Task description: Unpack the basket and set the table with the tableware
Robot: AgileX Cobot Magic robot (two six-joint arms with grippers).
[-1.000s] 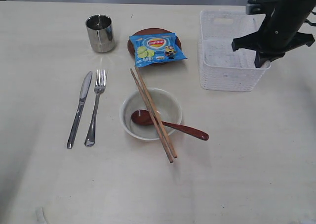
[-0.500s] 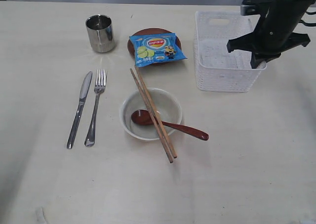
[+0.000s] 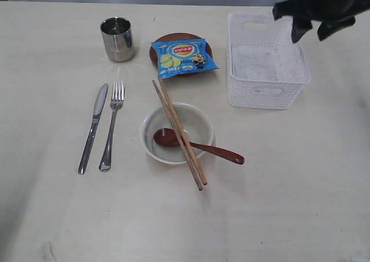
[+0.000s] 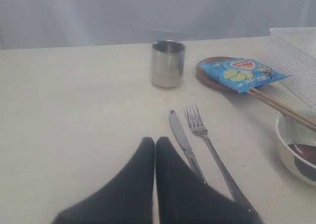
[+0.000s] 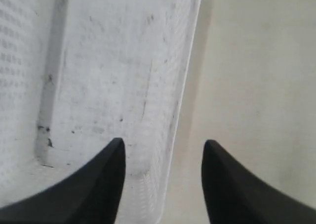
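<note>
— Where do we find the right claw [image 3: 310, 35]?
— We see it raised above the far right corner of the basket [image 3: 266, 91], spread wide and pinching nothing. From its wrist we look down on one finger over the basket's scuffed floor and the other over the bare bench [image 3: 289, 187]. The basket's rim runs between them.
— And the basket itself?
— It stands on the bench near the far edge, toward the right side, under the claw and not gripped by it.
— The left claw [image 4: 154, 142]?
— We see it only from its own wrist, fingers pressed together above the bench and holding nothing. The knife [image 3: 92, 129] and fork [image 3: 110, 129] lie just beyond it, side by side toward the bench's left edge, with the knife nearer that edge.
— What lies further out?
— We find the steel cup [image 3: 118, 39] upright near the far edge. Between cup and basket sits the brown plate [image 3: 155, 54] with the blue snack packet [image 3: 184, 56] on it. The bowl [image 3: 151, 136] is in the middle of the bench. The spoon [image 3: 222, 152] rests in it with its handle out over the rim onto the bench. The chopsticks [image 3: 173, 120] lie slantwise across the bowl, over the spoon.
</note>
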